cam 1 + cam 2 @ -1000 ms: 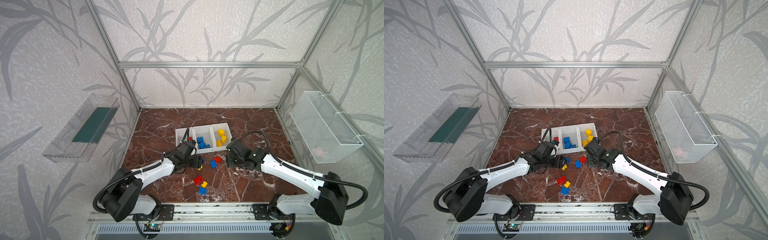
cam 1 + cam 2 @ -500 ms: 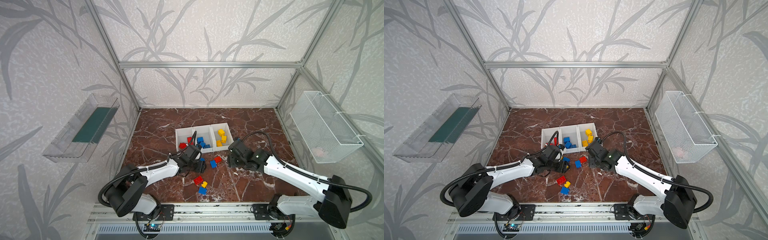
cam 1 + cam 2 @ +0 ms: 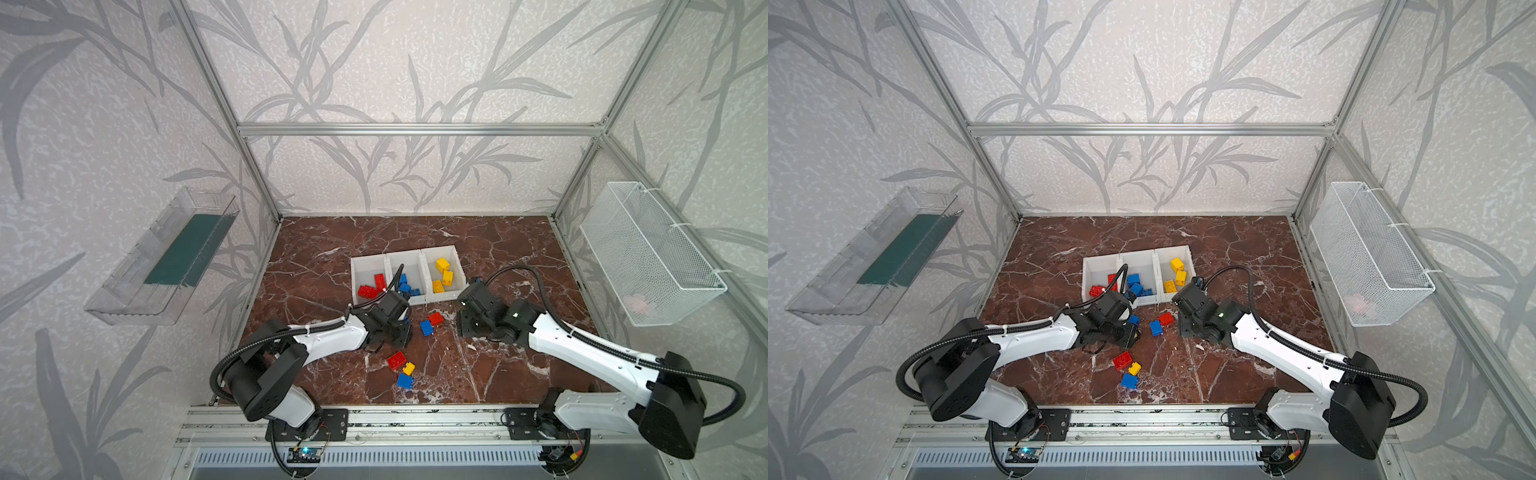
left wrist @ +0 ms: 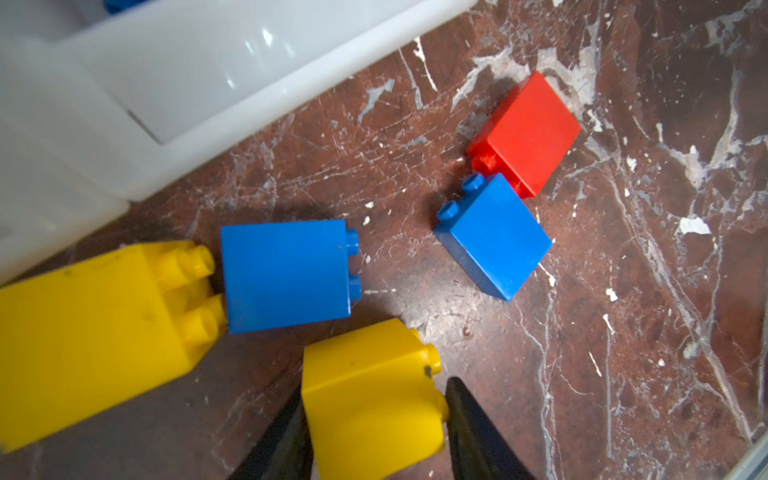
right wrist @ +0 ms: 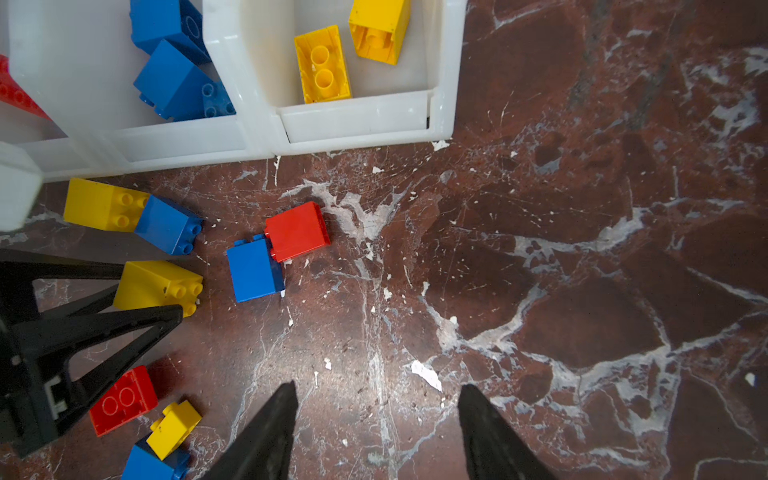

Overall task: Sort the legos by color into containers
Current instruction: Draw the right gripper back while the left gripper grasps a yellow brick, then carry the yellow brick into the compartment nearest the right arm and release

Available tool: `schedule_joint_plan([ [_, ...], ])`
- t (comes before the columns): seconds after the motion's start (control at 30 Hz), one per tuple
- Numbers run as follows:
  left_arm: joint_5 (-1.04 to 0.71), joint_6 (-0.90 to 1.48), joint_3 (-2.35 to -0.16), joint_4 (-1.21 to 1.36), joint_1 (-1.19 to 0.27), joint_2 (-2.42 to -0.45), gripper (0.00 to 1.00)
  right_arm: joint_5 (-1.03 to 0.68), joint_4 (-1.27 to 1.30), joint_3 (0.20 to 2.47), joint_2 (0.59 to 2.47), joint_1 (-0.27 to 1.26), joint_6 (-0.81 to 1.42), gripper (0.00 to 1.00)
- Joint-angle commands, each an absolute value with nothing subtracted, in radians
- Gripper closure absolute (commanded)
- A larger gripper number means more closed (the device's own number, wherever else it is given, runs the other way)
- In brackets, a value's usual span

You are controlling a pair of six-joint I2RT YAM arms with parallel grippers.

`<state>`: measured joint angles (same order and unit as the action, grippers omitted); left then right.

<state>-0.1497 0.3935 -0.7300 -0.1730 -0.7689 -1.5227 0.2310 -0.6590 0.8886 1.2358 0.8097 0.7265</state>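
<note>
Left wrist view: yellow brick [image 4: 372, 399] sits between left jaws; right jaws apart, empty.

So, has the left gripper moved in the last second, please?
Yes: left gripper drew back from the white bins toward the front rail, onto a yellow brick.

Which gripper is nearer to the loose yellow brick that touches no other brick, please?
Left. The left gripper has a finger on each side of the yellow brick; the right gripper hangs open, clear of it.

Leaf-patterned walls [image 3: 374, 62], brown marble floor [image 3: 498, 249]
</note>
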Motion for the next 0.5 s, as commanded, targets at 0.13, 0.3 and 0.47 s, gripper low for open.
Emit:
schedule_joint_plan([
  [0.13, -0.128, 0.370, -0.805, -0.223, -0.801, -1.526, 0.61, 0.302, -0.701, 0.852, 1.138, 0.806, 0.741, 0.37],
  [0.3, -0.145, 0.352, -0.896, -0.240, -0.804, -1.489, 0.62, 0.326, -0.743, 0.845, 1.074, 0.795, 0.735, 0.37],
  [0.47, -0.134, 0.296, -1.037, -0.218, -0.797, -1.550, 0.62, 0.331, -0.764, 0.836, 1.026, 0.780, 0.723, 0.37],
])
